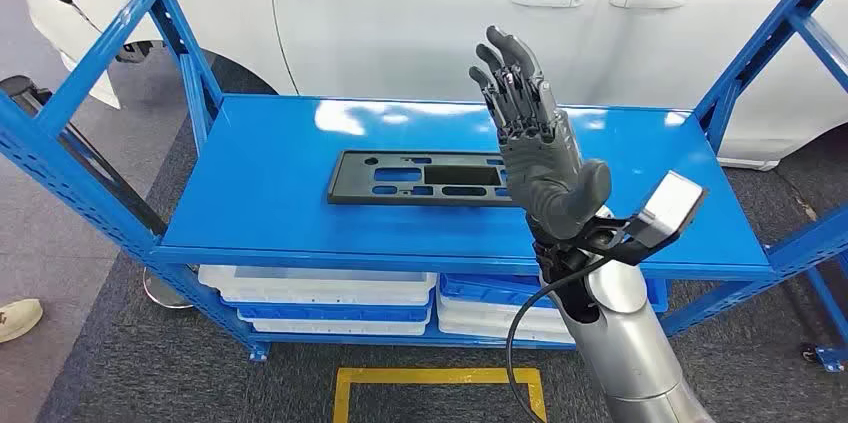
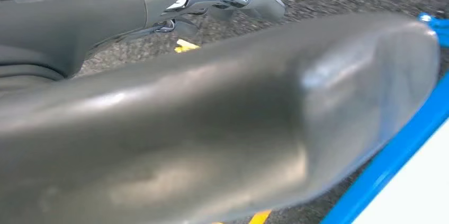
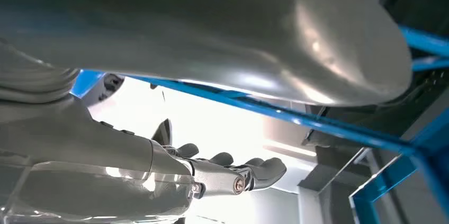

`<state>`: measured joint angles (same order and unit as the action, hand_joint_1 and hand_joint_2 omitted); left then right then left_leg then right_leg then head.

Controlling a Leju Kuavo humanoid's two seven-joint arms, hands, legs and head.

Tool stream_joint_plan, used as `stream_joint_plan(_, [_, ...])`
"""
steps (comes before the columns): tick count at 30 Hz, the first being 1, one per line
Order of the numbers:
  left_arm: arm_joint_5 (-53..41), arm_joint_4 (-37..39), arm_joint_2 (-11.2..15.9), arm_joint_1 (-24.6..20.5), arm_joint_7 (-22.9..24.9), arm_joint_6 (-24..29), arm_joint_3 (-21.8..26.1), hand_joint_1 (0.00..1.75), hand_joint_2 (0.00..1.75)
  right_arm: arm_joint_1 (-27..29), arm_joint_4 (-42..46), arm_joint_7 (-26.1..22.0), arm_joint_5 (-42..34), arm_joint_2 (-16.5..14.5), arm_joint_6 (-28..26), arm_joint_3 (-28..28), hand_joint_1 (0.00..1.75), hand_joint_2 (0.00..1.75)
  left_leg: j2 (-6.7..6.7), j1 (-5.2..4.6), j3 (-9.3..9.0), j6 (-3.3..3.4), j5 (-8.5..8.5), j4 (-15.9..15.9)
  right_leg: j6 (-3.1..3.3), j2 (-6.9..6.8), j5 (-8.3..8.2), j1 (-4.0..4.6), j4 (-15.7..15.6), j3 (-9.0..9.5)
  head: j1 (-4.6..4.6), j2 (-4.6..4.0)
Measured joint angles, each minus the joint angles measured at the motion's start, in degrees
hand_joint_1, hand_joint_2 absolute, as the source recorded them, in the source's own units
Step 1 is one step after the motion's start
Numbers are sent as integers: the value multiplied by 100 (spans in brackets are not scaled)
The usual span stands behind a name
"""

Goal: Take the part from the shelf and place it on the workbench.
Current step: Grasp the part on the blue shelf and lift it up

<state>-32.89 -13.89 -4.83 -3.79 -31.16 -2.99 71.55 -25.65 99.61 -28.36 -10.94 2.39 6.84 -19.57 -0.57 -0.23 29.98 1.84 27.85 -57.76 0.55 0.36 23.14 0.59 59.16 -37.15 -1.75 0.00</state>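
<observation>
Blue shelf, car behind | right hand raised, fingers spread, empty | flat part lies untouched | risk: flat part resists pinch, slides.

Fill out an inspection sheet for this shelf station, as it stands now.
Surface: blue shelf deck, glossy, bearing one item.
Job's things: dark flat part with cut-outs, lying flat mid-shelf, untouched.
Clutter: nothing seen on the deck; white and blue trays stacked on the level below.
Hands: right hand raised above the shelf, fingers apart, holding nothing; left hand close to camera, state unclear.
Cables: black cable looping at the right wrist.
Surroundings: white car behind; yellow floor marking; a shoe.
</observation>
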Motion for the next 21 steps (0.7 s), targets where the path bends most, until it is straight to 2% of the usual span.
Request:
stream_joint_plan(1, [-12,3,-5,-5,1,9,-3,0,0,0,-51,52,-67,3,49,19,0,0,-4,-3,-7,-17,17,4,11,4,3,10,-45,10,7,0])
stream_joint_plan(3, [-44,8,-16,-10,15,39,-13,0,0,5,-191,207,-279,10,192,63,0,87,-7,-8,-32,-62,38,-1,33,3,-49,31,-138,36,11,1])
stream_joint_plan(5, [-62,8,-14,-5,41,85,-23,0,0,7,-361,375,-494,19,316,126,0,175,-2,-8,-60,-123,53,-43,49,-6,-58,7,-211,122,21,1])
stream_joint_plan(6, [-62,8,-15,-1,52,110,-24,0,0,6,-432,424,-507,23,311,157,0,175,6,-8,-51,-148,95,-131,63,-5,-55,-11,-249,175,19,0])
stream_joint_plan(7, [-60,8,-16,-2,65,136,-25,0,0,5,-489,457,-438,29,256,182,0,175,9,-2,14,-175,207,-285,78,-6,-51,-31,-277,223,15,0])
stream_joint_plan(8, [-56,8,-18,-8,77,162,-25,0,0,7,-533,480,-299,40,162,197,0,175,14,15,151,-201,370,-547,88,-11,-46,-39,-294,251,13,0])
stream_joint_plan(10, [-50,8,-21,-13,101,203,-24,0,0,38,-589,513,175,91,-123,206,0,175,15,50,563,-255,714,-1258,104,-12,-23,-40,-293,261,11,0])
stream_joint_plan(11, [-49,8,-20,-6,114,223,-24,0,0,76,-604,526,464,127,-283,206,0,175,17,72,740,-282,792,-1520,100,-10,-8,-43,-288,266,11,0])
stream_joint_plan(12, [-48,8,-18,4,129,245,-22,0,0,128,-612,533,801,169,-475,204,0,175,18,91,828,-304,755,-1595,88,-8,9,-51,-280,275,12,0])
stream_joint_plan(13, [-48,8,-16,14,143,267,-22,0,0,190,-611,532,1135,208,-674,201,0,175,20,110,806,-325,601,-1446,69,-5,31,-63,-266,289,11,0])
stream_joint_plan(15, [-54,8,-13,24,158,298,-21,0,0,317,-588,486,1919,275,-1182,180,0,175,23,150,521,-360,126,-688,15,-1,87,-90,-216,318,11,0])
stream_joint_plan(16, [-60,8,-14,24,159,305,-21,0,0,375,-571,456,2323,301,-1449,158,0,175,21,153,402,-357,5,-354,-15,0,112,-96,-183,322,11,0])
stream_joint_plan(17, [-67,8,-14,24,157,310,-21,0,0,431,-550,422,2770,328,-1732,117,0,175,22,152,325,-334,-62,-149,-48,3,131,-93,-157,313,14,0])
stream_joint_plan(18, [-72,8,-15,28,152,313,-20,0,0,488,-534,398,3160,355,-1960,64,0,175,21,144,305,-290,-69,-76,-83,6,147,-87,-142,307,16,0])
stream_joint_plan(19, [-78,8,-15,34,146,315,-20,0,0,549,-524,381,3508,379,-2147,-1,0,175,22,131,312,-238,-59,-83,-115,10,151,-80,-139,306,19,0])
stream_joint_plan(21, [-94,8,-23,43,129,316,-19,0,0,667,-519,381,4090,433,-2402,-173,0,175,28,143,286,-148,-143,-63,-182,9,195,-86,-110,307,21,0])
